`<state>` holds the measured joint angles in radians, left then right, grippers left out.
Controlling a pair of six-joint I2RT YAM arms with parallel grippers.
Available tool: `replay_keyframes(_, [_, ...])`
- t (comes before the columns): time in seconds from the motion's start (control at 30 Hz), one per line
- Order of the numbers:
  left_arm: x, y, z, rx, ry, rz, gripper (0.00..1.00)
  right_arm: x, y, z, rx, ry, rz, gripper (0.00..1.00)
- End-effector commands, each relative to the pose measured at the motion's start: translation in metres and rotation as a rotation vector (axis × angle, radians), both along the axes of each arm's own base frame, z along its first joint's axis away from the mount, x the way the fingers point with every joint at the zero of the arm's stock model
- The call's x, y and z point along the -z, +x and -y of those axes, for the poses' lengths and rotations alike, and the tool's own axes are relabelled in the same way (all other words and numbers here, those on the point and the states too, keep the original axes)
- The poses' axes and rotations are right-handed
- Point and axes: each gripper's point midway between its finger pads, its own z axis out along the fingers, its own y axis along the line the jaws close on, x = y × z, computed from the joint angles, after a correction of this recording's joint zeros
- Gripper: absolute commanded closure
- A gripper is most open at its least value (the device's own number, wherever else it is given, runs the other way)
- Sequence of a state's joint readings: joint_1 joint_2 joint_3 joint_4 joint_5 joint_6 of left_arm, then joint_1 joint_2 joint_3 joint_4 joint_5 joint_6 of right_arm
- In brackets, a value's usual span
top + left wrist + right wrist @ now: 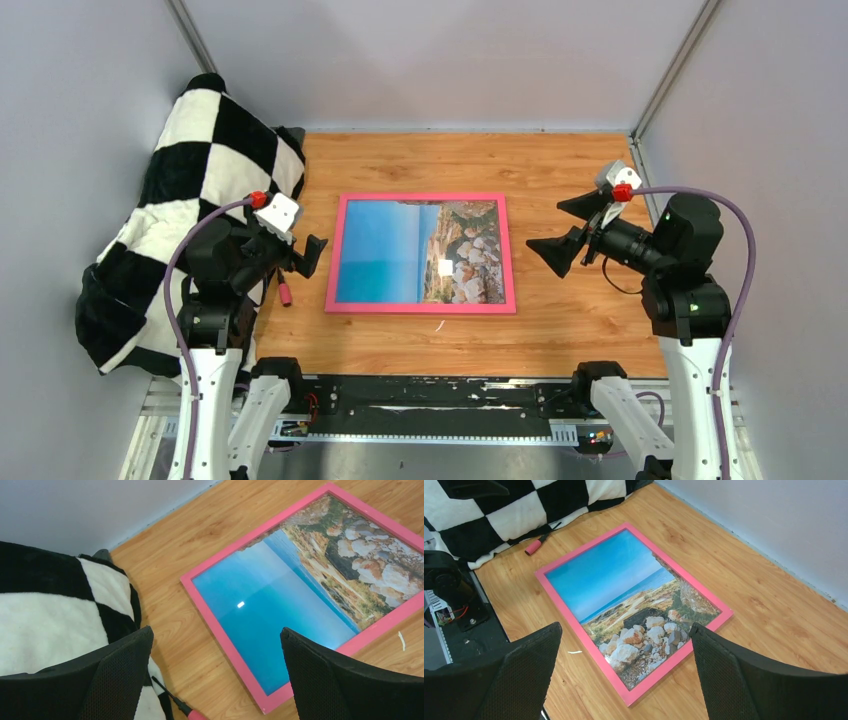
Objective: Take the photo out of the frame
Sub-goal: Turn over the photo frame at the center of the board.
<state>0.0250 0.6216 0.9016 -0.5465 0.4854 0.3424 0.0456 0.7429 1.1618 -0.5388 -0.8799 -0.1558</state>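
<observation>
The pink-bordered frame (420, 198) lies flat, face up, in the middle of the wooden table. Inside it sits the photo (400, 250) of blue sky, turquoise sea and pale stones. Both wrist views show them too: frame (215, 625) and photo (280, 610) from the left, frame (574, 615) and photo (624, 580) from the right. My left gripper (312, 256) hovers just left of the frame, open and empty. My right gripper (568, 232) hangs to the frame's right, open and empty, its jaws spread wide.
A black-and-white checkered blanket (190, 200) is heaped at the table's left edge. A small screwdriver with a pink handle (285, 293) lies beside it, near the frame's lower left corner. A white scrap (438, 325) rests below the frame. Grey walls enclose the table.
</observation>
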Motion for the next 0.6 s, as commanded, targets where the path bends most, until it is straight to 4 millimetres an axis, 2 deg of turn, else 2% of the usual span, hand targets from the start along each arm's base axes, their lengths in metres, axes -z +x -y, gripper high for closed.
replay_keyframes(0.0, [0.001, 0.002, -0.003, -0.016, -0.005, 0.012, 0.00, -0.001, -0.003, -0.005, -0.027, 0.016, 0.013, 0.00])
replay_keyframes(0.17, [0.004, 0.002, -0.002, -0.012, -0.003, 0.009, 0.00, 0.019, -0.002, -0.010, -0.139, -0.077, 0.118, 0.00])
replay_keyframes(0.27, [0.007, 0.002, -0.001, -0.001, 0.004, 0.004, 0.00, 0.032, 0.021, 0.000, -0.040, -0.090, 0.108, 0.00])
replay_keyframes(0.37, [0.012, 0.002, 0.001, 0.019, 0.017, -0.005, 0.00, 0.033, 0.038, 0.011, 0.062, -0.094, 0.087, 0.00])
replay_keyframes(0.57, [0.016, 0.012, 0.002, 0.047, 0.039, -0.049, 0.00, 0.037, 0.065, 0.013, 0.117, -0.058, -0.046, 0.00])
